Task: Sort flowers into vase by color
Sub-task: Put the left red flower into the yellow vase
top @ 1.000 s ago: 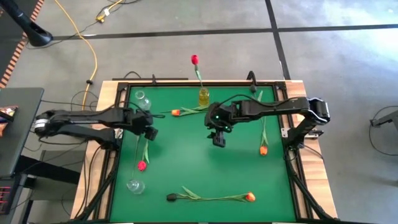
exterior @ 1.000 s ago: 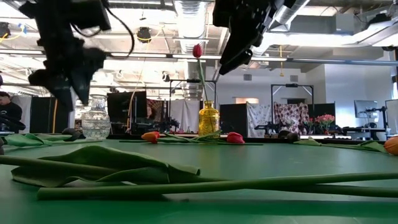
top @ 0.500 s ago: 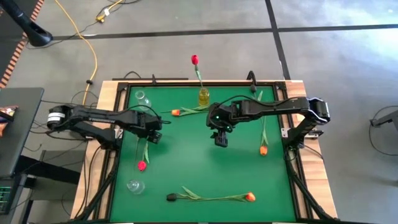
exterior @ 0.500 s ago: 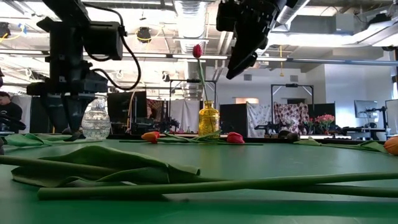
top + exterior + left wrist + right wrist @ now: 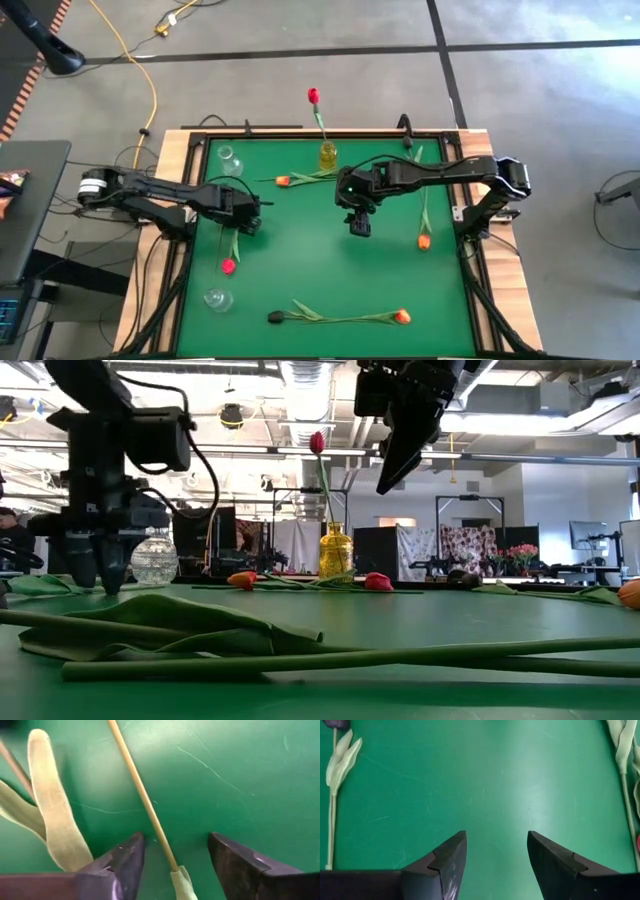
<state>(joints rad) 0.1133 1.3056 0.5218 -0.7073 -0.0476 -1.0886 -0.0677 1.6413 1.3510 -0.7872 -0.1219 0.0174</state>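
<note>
A red-pink flower (image 5: pixel 228 266) lies on the green table top at the left, stem pointing toward the far edge. My left gripper (image 5: pixel 247 220) points down low over that stem (image 5: pixel 142 795), open. One finger stands on each side of the stem; no touch shows. Another flower's leaves (image 5: pixel 52 815) lie beside one finger. My right gripper (image 5: pixel 358 228) hangs open above the table's middle, with nothing between its fingers (image 5: pixel 445 860). A yellow vase (image 5: pixel 327 155) at the far edge holds one red flower (image 5: pixel 312 96). Clear vases stand at the far left (image 5: pixel 229 160) and near left (image 5: pixel 217 298).
An orange flower (image 5: pixel 283 181) lies beside the yellow vase, another (image 5: pixel 423 241) near the right edge. Along the near edge lie stems with a dark head (image 5: pixel 276 317) and an orange head (image 5: pixel 402 317). A raised black frame (image 5: pixel 195 200) borders the table top.
My left gripper has come down toward the table over the red-pink flower's stem, shifting slightly and turning a little. My right gripper has stayed in place and tipped slightly. The flowers lie as before.
</note>
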